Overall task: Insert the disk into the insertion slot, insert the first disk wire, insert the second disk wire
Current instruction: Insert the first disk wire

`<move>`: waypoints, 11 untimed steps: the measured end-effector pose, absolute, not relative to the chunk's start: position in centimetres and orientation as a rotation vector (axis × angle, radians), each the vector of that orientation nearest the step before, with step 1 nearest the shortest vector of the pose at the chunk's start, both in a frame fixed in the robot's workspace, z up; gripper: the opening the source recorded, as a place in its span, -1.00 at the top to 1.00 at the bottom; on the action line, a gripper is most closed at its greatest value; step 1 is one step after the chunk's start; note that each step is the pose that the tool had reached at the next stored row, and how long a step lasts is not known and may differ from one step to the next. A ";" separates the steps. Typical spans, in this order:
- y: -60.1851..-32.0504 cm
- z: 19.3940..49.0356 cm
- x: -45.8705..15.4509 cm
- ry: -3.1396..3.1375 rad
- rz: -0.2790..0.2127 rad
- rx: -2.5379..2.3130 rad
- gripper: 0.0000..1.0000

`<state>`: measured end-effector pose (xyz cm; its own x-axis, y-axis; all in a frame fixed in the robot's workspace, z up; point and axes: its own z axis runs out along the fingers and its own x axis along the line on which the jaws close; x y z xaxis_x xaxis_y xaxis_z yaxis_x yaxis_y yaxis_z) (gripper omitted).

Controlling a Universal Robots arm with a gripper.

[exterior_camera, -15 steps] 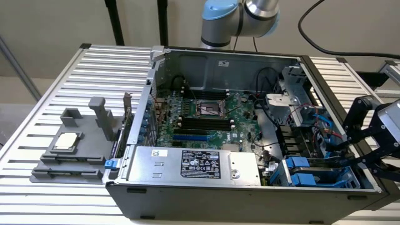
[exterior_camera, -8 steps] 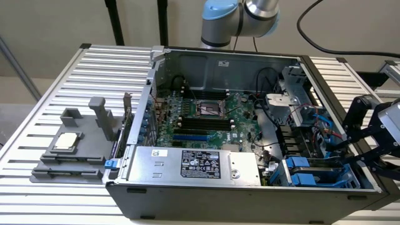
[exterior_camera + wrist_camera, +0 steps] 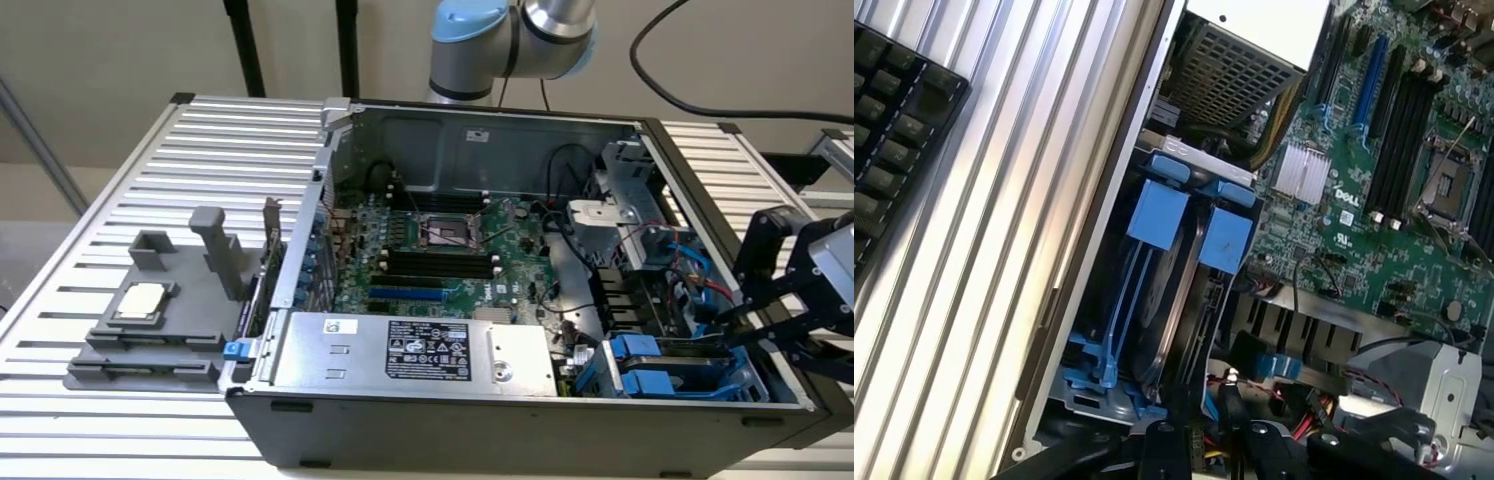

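Nearest the wrist camera sits the pincer (image 3: 1204, 448), dark and low over the corner of the open computer case (image 3: 534, 425). I cannot tell whether it is wide, narrow or holding anything. A tangle of red and blue cables (image 3: 1239, 385) lies just beside its tip.

Straight ahead of the pincer is the insertion slot (image 3: 1184, 170), with two bright blue latch tabs (image 3: 1154, 215) at its far end. Its long axis runs directly away from the pincer towards the grilled end of the power-supply box (image 3: 1239, 60). The disk (image 3: 1174, 300) appears to be seated in that slot, seen edge-on between the blue rails, though how fully it is home is hard to judge.

In the exterior view the pincer (image 3: 731, 330) reaches in over the case wall from the exterior view's right. The insertion slot (image 3: 654, 368) lies just below and to the left of its tip. Farther out are the motherboard (image 3: 441, 250) and, well apart on the slatted desk (image 3: 80, 230), a grey holder block (image 3: 147, 320). A keyboard (image 3: 894, 130) rests on the desk outside the case wall.
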<state>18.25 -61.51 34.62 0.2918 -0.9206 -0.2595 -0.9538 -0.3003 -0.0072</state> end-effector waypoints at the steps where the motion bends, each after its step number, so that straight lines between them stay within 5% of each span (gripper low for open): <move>1: -61.5 34.6 18.2 1.749 0.309 -2.394 0.48; 11: -61.5 34.4 18.3 1.720 0.305 -2.414 0.44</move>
